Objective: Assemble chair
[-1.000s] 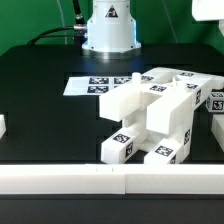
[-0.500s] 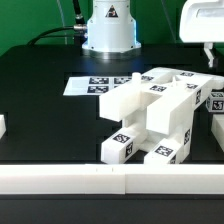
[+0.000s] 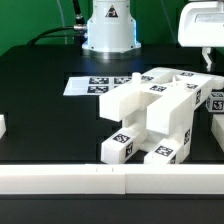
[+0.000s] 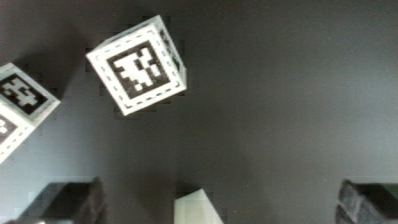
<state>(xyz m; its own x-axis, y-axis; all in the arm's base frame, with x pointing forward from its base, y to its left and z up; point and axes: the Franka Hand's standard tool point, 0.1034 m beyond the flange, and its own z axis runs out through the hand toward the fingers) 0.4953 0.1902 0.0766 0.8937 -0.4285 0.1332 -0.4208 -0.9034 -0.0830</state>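
Chair (image 3: 150, 112): partly joined white block is sitting mid-way across the black table (image 3: 40, 110), tagged ends facing the camera, rear just in front of the marker board (image 3: 95, 85).
Loose part (image 3: 216, 100): is lying just beside the chair at the exterior view's right.
Gripper (image 4: 221, 198): is hanging low over the table at the exterior view's right, well apart from the chair.
Fingers (image 4: 68, 200): are standing fully spread, gripping nothing.
Wrist view: is showing tagged white faces (image 4: 139, 65) over dark table; which parts they belong to, cannot tell.
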